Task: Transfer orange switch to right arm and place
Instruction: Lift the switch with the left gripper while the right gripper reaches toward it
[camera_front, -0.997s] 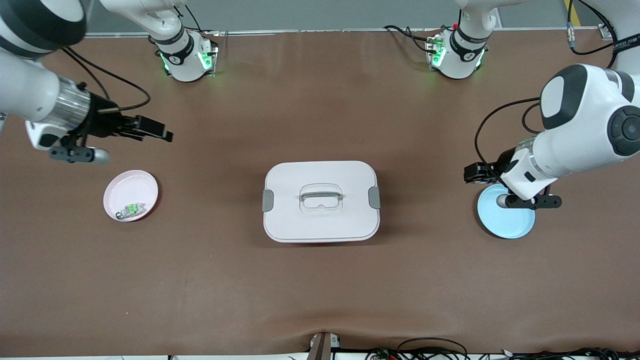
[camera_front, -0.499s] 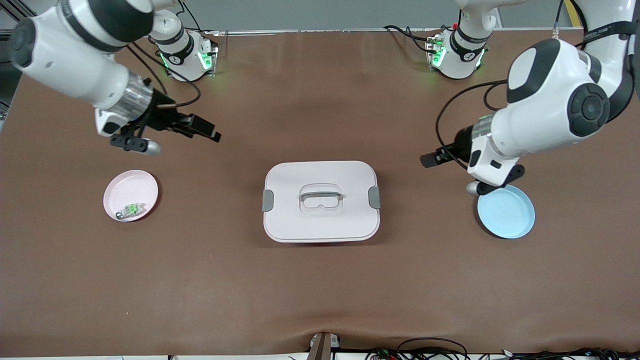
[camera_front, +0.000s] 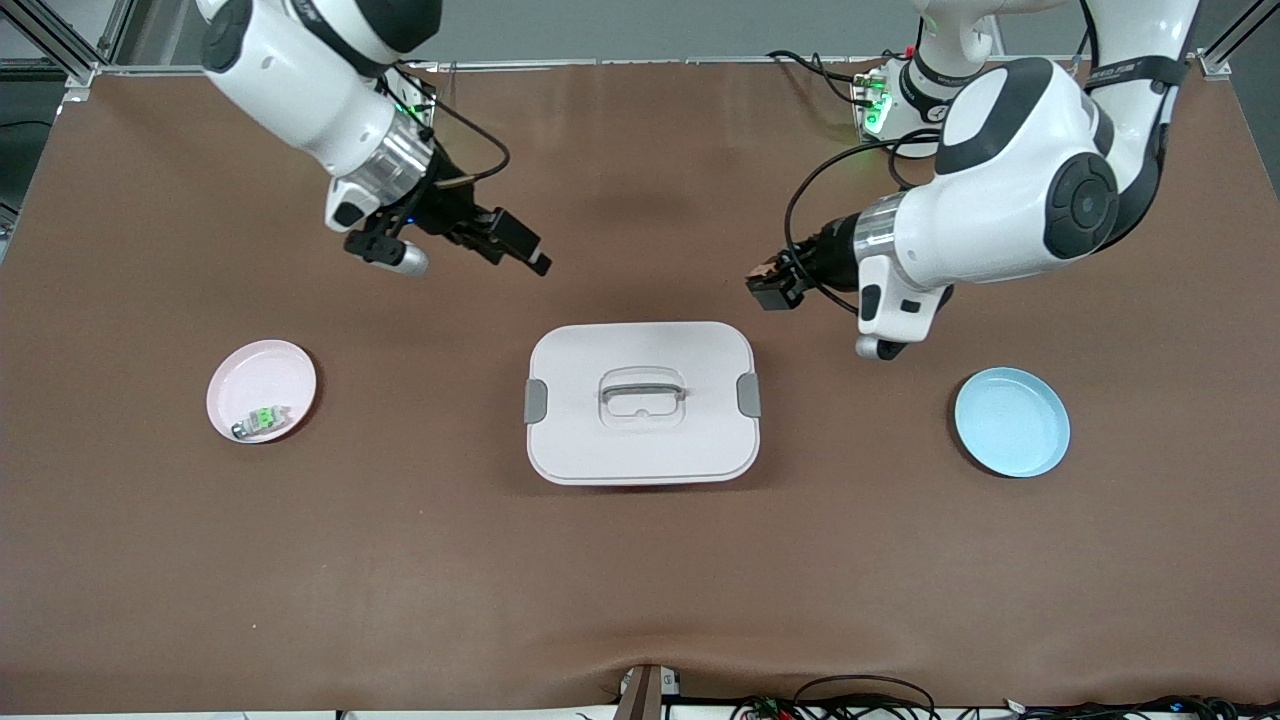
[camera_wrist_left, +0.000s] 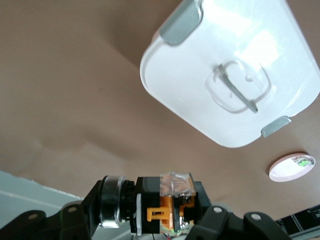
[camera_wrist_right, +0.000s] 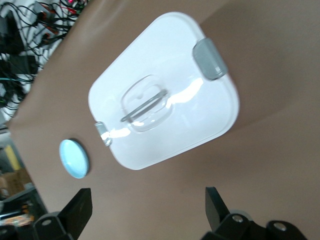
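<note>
The orange switch (camera_wrist_left: 167, 205), a small black block with an orange clip and a clear cap, sits crosswise in my left gripper (camera_wrist_left: 155, 215), which is shut on it. In the front view the left gripper (camera_front: 776, 292) and the switch (camera_front: 766, 280) hang over bare table beside the white box, toward the left arm's end. My right gripper (camera_front: 520, 243) hangs over bare table between the box and the right arm's base. Its fingers (camera_wrist_right: 80, 206) are open around nothing in the right wrist view, where the right gripper (camera_wrist_right: 147, 202) faces brown table.
A white lidded box (camera_front: 640, 450) with grey latches and a clear handle stands at mid-table. A pink plate (camera_front: 262, 372) at the right arm's end holds a pale component with a green mark (camera_front: 262, 420). A blue plate (camera_front: 1012, 425) lies at the left arm's end.
Both arms have swung in from the table's ends toward the middle. The left gripper left the blue plate still shut on the switch; the right gripper stayed open.
</note>
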